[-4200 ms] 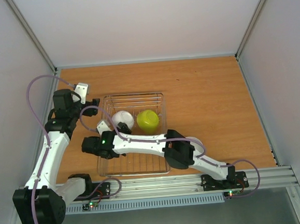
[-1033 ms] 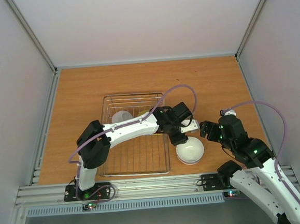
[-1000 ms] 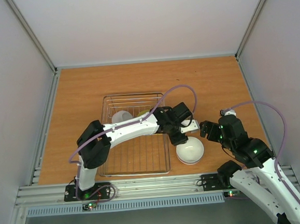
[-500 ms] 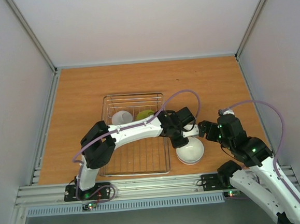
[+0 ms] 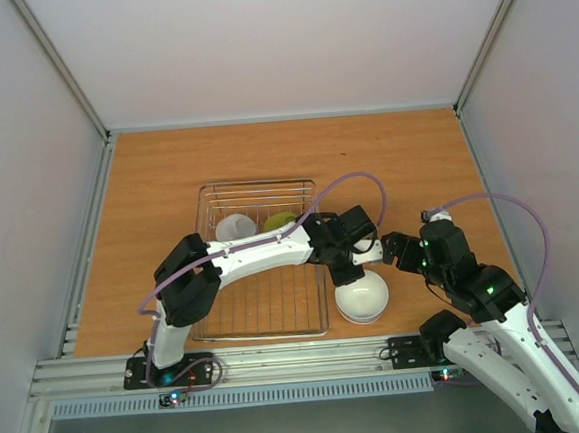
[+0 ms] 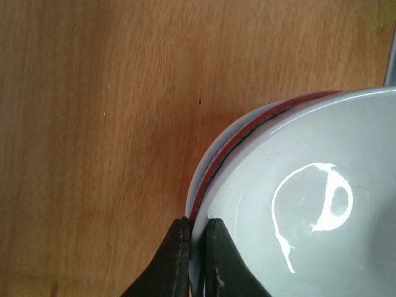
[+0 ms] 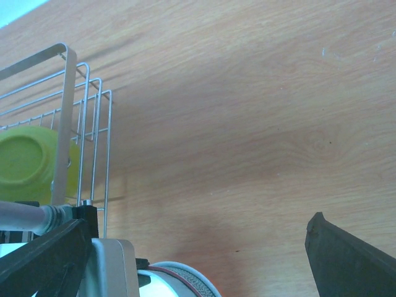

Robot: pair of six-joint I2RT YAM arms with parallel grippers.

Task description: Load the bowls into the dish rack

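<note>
From overhead, my left arm (image 5: 252, 251) reaches across the dish rack (image 5: 262, 314) toward 3 o'clock. Its wrist ends just past the rack's right-hand side, above the stack of bowls (image 5: 362, 297). That stack sits on the counter (image 5: 415, 156), outside the rack and just beside its right wall, at about 4 o'clock from the rack's middle.

The left wrist view settles the grip. The left fingers (image 6: 195, 226) are pinched narrow across the stack's edge, one dark tip outside and the other inside the top white bowl (image 6: 309, 204). The thin red-orange rim of another white bowl (image 6: 247, 127) shows nested right under it. I cannot tell whether only the top wall sits in the pinch or the lower rims are caught as well.

The right fingers (image 5: 398, 251) are spread wide and hold nothing. They hang over bare wood at roughly 1 o'clock from the stack, near the left wrist but apart from the bowls. The right wrist view shows a broad gap between the two dark tips.

Two bowls already lie in the rack, both along its far side. The white bowl (image 5: 233, 227) is near 11 o'clock and the yellow-green bowl (image 5: 280, 220) near 1 — in the right wrist view its underside faces the camera through the wires.
</note>
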